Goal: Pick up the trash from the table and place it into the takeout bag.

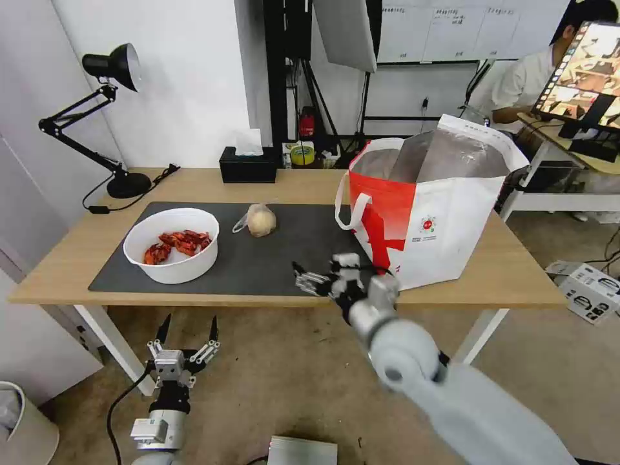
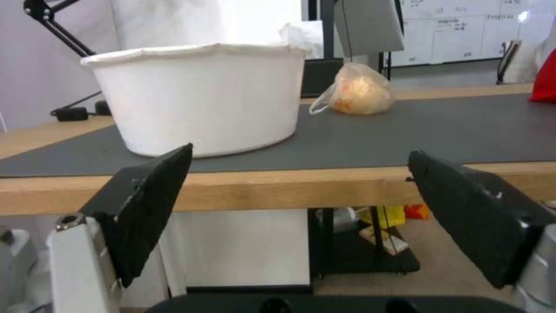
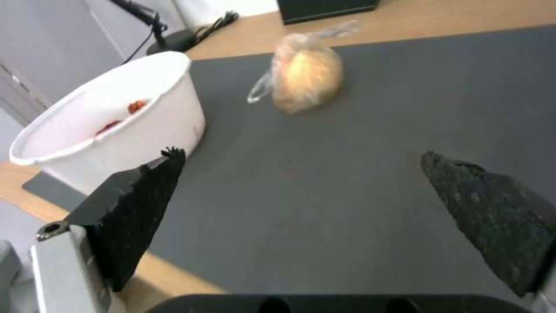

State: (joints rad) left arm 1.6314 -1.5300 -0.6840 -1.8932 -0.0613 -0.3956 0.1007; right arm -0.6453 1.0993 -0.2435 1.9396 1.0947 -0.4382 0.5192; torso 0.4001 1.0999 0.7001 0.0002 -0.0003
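Note:
On the table (image 1: 71,252), a white bowl (image 1: 172,245) of red crayfish shells stands on the left of the dark grey mat (image 1: 271,261). A small knotted clear bag with a beige lump (image 1: 258,220) lies mid-mat. The white and red takeout bag (image 1: 429,206) stands open at the right, foil lining showing. My right gripper (image 1: 310,276) hovers open over the mat's front edge, pointing toward the knotted bag (image 3: 304,78) and bowl (image 3: 116,117). My left gripper (image 1: 188,326) hangs open just in front of the table's front edge, facing the bowl (image 2: 203,95) and knotted bag (image 2: 359,89).
A black tissue box (image 1: 248,166) sits at the table's back edge, and a black desk lamp (image 1: 116,116) stands at the back left with its cord. A white bin (image 1: 19,426) stands on the floor at left. A person sits at a monitor desk behind the bag.

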